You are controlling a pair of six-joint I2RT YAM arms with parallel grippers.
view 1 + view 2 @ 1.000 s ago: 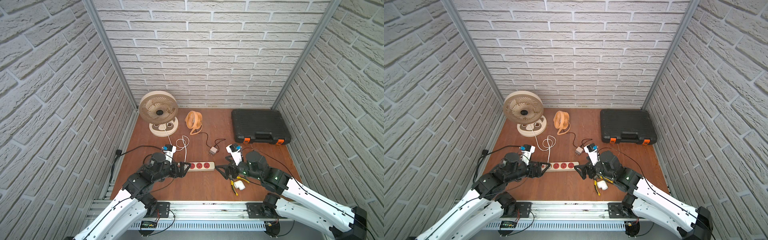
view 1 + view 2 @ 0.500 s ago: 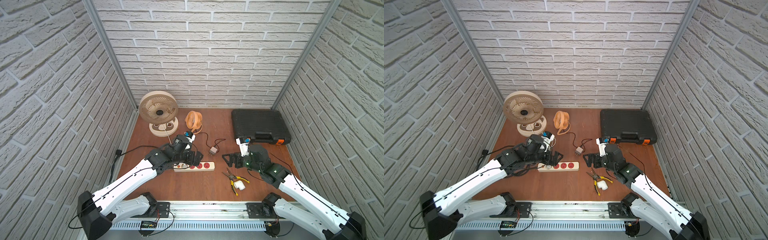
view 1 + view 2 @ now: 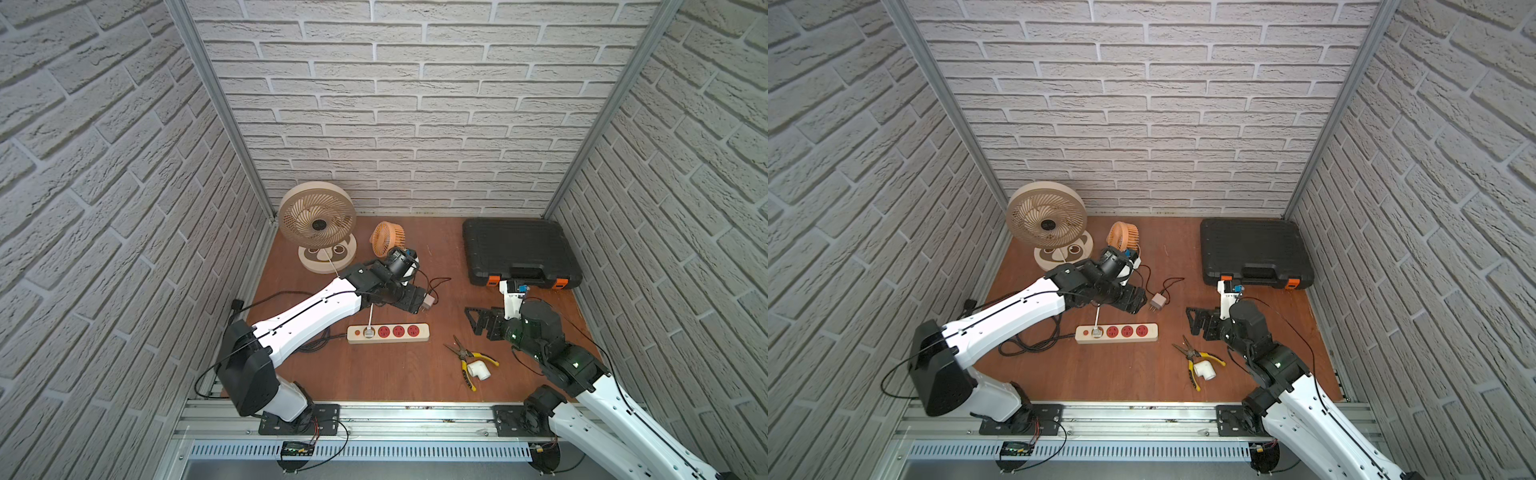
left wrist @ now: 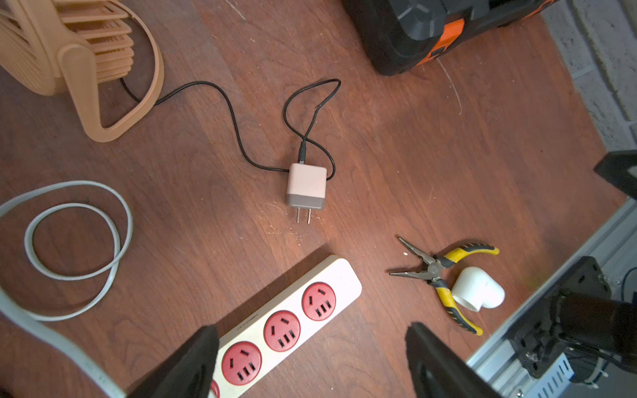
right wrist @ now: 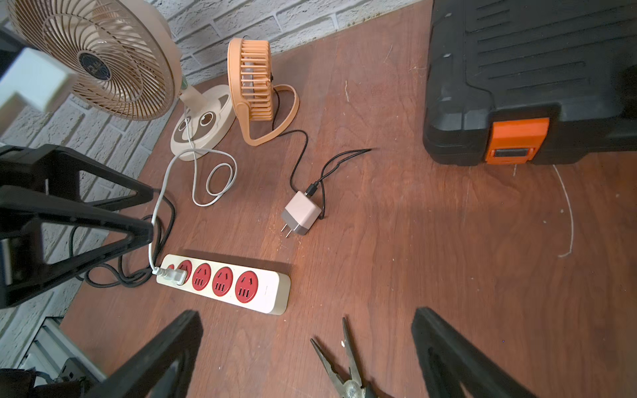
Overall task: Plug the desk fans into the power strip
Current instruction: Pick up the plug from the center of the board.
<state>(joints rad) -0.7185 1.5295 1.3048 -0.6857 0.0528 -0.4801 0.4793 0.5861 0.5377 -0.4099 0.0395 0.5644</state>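
The power strip point(image 3: 388, 333) lies mid-table with a white plug point(image 5: 170, 274) at the socket by its button. The orange desk fan point(image 3: 386, 239) has its pink adapter point(image 3: 1158, 300) lying loose just behind the strip. The left gripper point(image 4: 310, 339) hangs over that spot, jaws spread wide, gripping nothing. The right gripper point(image 5: 305, 324) is wide open and empty too, near the pliers point(image 3: 471, 359).

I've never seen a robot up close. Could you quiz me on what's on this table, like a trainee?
1. Multiple choice: how many red sockets of the power strip are free? A one, B three, C four.
2. True or false: the pink adapter lies loose on the wooden table, prongs bare.
3. Fill in: the white pipe elbow lies between the yellow handles of the ____.
Key: 1 B; 2 true; 3 pliers.
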